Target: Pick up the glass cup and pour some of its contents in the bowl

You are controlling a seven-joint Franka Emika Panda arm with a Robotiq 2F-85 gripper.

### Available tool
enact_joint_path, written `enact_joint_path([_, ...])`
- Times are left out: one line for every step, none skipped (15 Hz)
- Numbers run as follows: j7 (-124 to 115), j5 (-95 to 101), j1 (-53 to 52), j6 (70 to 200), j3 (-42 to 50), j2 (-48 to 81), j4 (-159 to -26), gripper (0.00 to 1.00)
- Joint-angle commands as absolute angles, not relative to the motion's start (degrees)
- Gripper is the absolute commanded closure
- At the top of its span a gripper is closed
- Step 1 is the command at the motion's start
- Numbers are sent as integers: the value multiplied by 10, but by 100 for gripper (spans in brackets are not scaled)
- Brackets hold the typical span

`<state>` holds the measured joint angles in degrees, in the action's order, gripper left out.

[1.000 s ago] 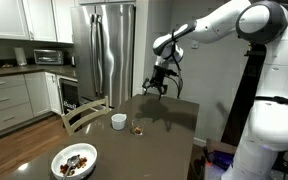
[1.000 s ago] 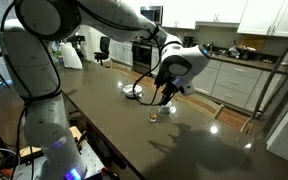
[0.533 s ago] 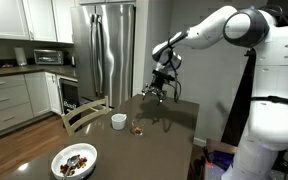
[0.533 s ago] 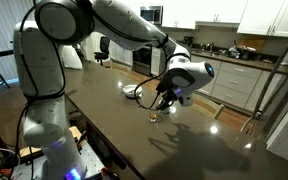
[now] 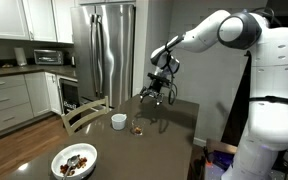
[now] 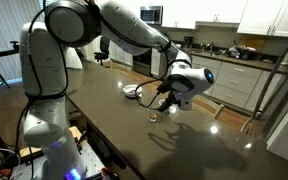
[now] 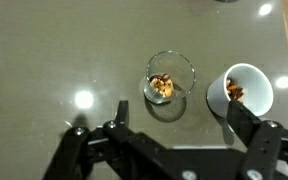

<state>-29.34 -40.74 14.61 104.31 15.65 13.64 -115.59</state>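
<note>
1. The dark, glossy table [image 5: 164, 118] fills the middle of both exterior views and the whole background of the wrist view. Ceiling lights show as bright spots on its top.
2. A stainless-steel refrigerator [image 5: 104, 48] stands behind the table in an exterior view, beside white kitchen cabinets.
3. The white robot arm [image 5: 252, 70] rises from its base at one side of the table and reaches out over the tabletop.
4. A wooden chair [image 5: 84, 114] is tucked against the table's edge on the kitchen side.
5. The gripper [image 5: 156, 90] hangs in the air above the table, fingers pointing down. Its jaws are spread fully wide and hold nothing. In the wrist view the gripper [image 7: 174, 107] shows two dark fingers, one either side of the frame, with the glass cup between them. It touches neither cup.
6. The bowl [image 5: 74, 160], wide, shallow and white, sits near the kitchen side of the table with dark brown pieces inside. It is well apart from the two cups and from the gripper.
7. A small opaque white cup [image 7: 248, 90] stands upright just beside the glass cup without touching it. A few brown bits show inside it.
8. The glass cup [image 7: 170, 78] stands upright on the table, below the gripper and clear of both fingers. In both exterior views the glass cup [image 5: 138, 128] is near the middle of the tabletop.
9. The contents [image 7: 162, 87], small brown bits, lie in a little heap at the bottom of the glass.
</note>
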Motion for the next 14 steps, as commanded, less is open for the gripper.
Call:
enact_joint_path([-372, -456, 149, 1064, 156, 196, -1125, 0])
enact_joint_path([-390, -471, 150, 1072, 156, 209, -1119, 0])
enact_joint_path([-401, -484, 152, 1075, 155, 221, -1113, 0])
enact_joint_path([-408, -497, 155, 1075, 154, 233, -1106, 0])
enact_joint_path([-411, -508, 160, 1064, 154, 245, -1094, 0])
enact_joint_path([-418, -520, 167, 1046, 154, 257, -1082, 0])
enact_joint_path([-425, -534, 178, 1020, 154, 269, -1067, 0])
enact_joint_path([-432, -548, 186, 1002, 154, 279, -1056, 0])
enact_joint_path([-439, -561, 196, 978, 155, 289, -1044, 0])
enact_joint_path([-447, -574, 207, 951, 156, 300, -1033, 0])
enact_joint_path([-456, -585, 217, 928, 158, 310, -1024, 0])
enact_joint_path([-466, -598, 226, 907, 160, 318, -1018, 0])
enact_joint_path([-474, -610, 236, 889, 162, 326, -1015, 0])
enact_joint_path([-481, -623, 244, 873, 164, 334, -1013, 0])
